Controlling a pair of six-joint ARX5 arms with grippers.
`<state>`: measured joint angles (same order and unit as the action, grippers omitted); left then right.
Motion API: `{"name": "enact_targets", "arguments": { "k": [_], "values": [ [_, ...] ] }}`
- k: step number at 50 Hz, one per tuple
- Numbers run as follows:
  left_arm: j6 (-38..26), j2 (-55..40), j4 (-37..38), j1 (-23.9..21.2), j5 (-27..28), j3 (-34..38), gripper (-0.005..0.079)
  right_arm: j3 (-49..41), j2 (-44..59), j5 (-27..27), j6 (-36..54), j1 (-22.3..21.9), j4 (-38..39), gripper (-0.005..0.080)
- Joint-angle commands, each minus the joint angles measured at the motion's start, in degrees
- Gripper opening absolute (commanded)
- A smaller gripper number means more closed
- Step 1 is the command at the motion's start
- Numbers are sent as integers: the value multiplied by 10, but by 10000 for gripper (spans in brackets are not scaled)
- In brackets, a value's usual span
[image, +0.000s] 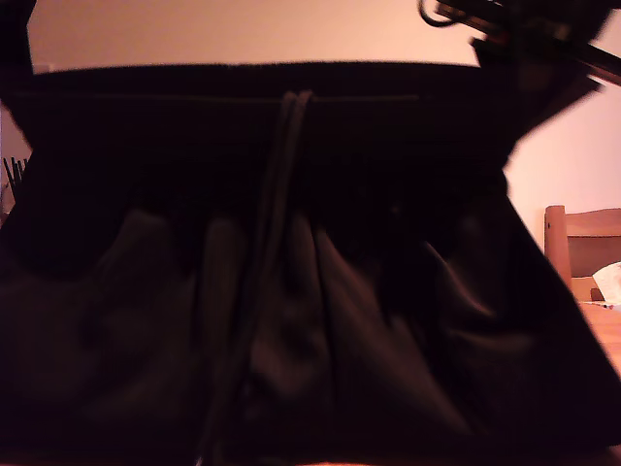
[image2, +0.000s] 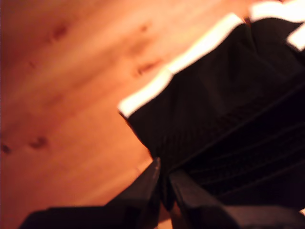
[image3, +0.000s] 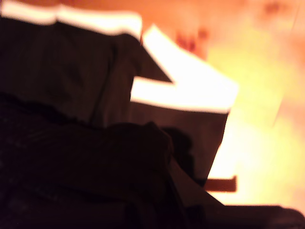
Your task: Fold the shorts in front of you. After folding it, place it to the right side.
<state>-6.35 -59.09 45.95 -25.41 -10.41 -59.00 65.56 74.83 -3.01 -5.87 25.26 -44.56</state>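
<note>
Clearly the shorts (image: 291,291) hang lifted, filling the exterior view; soft, light, floppy, best held at the waistband corners. My first gripper (image2: 164,183) pinches the fabric; my second gripper's state I cannot tell.

black matt cloth over warm varnished wood

soft, matt black fabric on the shorts (image: 320,320), falling in loose folds; gathered, ribbed-looking elastic at the waistband (image: 243,107); a matt black cord for the drawstring (image: 277,214). white trim (image2: 186,62), smooth and flat, bright along the hem. tabletop (image2: 62,95) of orange-toned wood with dark knots and a slight sheen. dark, matt, hard-looking fingers (image2: 143,188) on my first gripper (image2: 162,183), likely plastic. pale unpainted wood on the chair back (image: 577,243) at the exterior view's right.
</note>
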Motion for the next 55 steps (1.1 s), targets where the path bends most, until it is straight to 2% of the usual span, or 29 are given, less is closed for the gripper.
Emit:
{"name": "enact_targets", "arguments": {
  "k": [1, 13, 25, 38, 55],
  "values": [
    [-5, -2, -14, 17, -17, -20, -23, 11, 12, 18, 6, -14, 4, -13],
    [-28, -9, -67, 37, -20, -24, -23, 39, 52, 21, 16, -14, 37, -13],
    [-28, -63, -90, 59, -19, -24, -23, 51, 78, 23, 23, -20, 82, -13],
    [-30, -124, -177, 63, -13, -24, -23, 51, 124, 26, 34, -35, 116, -13],
    [-32, -242, -252, 102, 43, -24, -23, 51, 191, 26, 60, -56, 169, -13]
  ]
}}
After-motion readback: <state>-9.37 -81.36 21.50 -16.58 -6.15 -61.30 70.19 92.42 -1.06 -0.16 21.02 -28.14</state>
